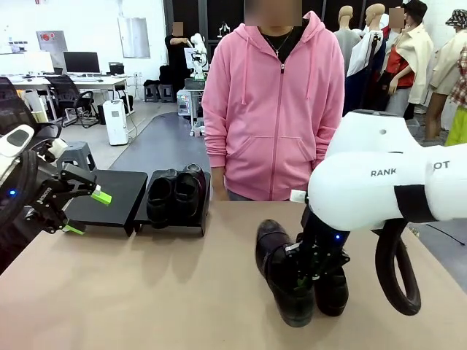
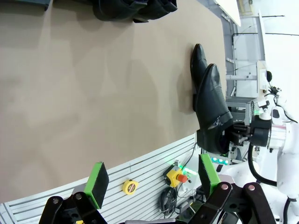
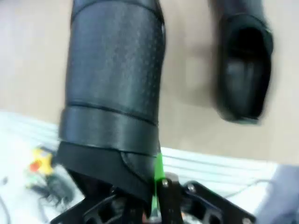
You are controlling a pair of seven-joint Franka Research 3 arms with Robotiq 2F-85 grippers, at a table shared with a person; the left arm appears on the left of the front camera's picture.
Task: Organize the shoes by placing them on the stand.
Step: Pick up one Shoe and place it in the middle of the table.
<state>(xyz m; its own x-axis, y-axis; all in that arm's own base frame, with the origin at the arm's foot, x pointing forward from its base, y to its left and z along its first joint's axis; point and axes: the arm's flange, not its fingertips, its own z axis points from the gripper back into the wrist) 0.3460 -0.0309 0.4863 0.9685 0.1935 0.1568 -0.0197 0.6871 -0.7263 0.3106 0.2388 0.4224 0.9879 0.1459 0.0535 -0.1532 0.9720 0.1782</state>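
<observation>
Your right gripper [image 1: 312, 264] is clamped on the back rim of the held shoe [image 1: 281, 281], a thin hold, so it could slip and fall on the loose shoe [image 1: 333, 292] just beside it. Your left gripper [image 1: 86, 210] is wide apart, holding nothing. On the stand [image 1: 109, 191], one panel carries two shoes [image 1: 175, 193]; the other is bare

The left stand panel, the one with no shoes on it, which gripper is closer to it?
Left. The left gripper hangs open right at the left stand panel, by its near-left edge. The right gripper is well off to the right, shut on a shoe.
</observation>
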